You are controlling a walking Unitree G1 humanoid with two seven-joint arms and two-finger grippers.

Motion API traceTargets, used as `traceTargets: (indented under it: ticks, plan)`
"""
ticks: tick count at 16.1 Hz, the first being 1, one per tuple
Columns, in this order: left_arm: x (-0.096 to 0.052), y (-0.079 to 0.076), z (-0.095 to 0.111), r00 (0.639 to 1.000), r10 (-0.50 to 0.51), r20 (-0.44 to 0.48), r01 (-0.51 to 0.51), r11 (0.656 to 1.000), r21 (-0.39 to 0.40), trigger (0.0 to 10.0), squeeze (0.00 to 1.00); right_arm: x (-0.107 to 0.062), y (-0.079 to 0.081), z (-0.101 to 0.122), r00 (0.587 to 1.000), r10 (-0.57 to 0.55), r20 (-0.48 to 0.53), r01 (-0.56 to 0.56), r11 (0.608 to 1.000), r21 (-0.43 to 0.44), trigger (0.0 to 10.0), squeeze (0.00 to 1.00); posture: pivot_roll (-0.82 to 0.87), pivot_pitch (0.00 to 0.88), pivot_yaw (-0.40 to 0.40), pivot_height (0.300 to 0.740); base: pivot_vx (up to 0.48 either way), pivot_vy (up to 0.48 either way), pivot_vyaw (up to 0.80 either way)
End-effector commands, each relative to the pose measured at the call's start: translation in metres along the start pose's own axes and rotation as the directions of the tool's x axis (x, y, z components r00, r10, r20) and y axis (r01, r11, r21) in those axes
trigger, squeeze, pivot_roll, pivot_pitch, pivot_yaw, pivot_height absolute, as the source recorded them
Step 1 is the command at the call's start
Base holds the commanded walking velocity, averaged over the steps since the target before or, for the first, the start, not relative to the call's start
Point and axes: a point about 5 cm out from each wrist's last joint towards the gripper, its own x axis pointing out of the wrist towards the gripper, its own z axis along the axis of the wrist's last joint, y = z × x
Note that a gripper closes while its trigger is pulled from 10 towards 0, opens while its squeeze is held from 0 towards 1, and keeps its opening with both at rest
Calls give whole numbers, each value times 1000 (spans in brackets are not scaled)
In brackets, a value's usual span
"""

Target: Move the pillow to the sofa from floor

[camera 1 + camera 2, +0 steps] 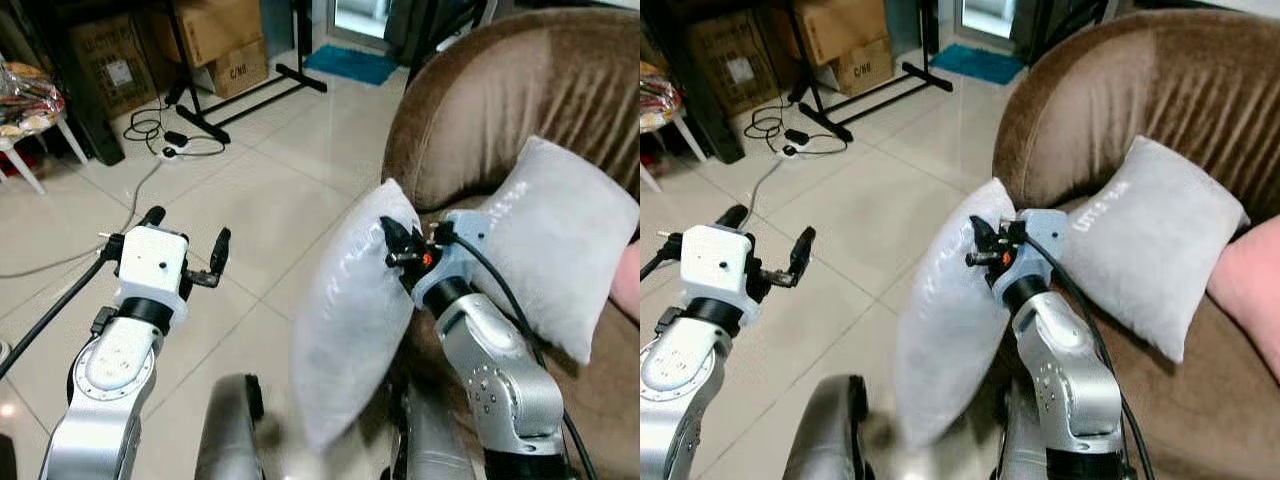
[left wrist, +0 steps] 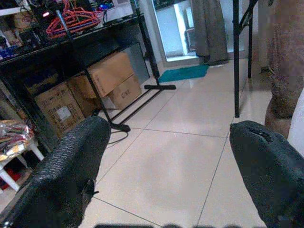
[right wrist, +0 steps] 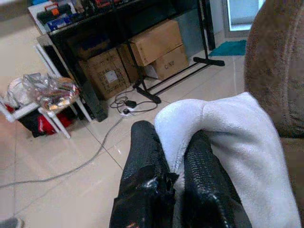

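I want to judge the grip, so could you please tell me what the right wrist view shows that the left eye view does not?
Right wrist view: both black fingers pinched on a fold of the white pillow, with a white stool behind. Left eye view: the pillow hanging from the right gripper beside the brown sofa, a second pillow on the seat, and the left gripper open over the floor. Both show the cardboard boxes and the cable.

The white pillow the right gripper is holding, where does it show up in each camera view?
Left eye view: white pillow hangs lower centre, pinched by the right gripper.
Right eye view: lower centre, left of the arm.
Left wrist view: cannot tell; a pale sliver at one edge.
Right wrist view: its corner clamped between the black fingers.
Shared landmark: brown sofa.
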Motion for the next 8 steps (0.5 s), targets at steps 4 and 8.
traceTargets:
  ticks: [4, 8]
  plan:
    - [1, 0, -2, 1000, 0, -4, 0, 1000, 5, 10000, 0, 0, 6, 19, 996, 28, 84, -31, 999, 34, 10000, 0, 43, 0, 13, 637, 0, 0, 0]
    - [1, -1, -2, 1000, -2, -2, 2, 1000, 6, 10000, 0, 0, 8, 20, 995, 47, 90, -49, 999, 17, 10000, 0, 40, 0, 13, 672, 0, 0, 0]
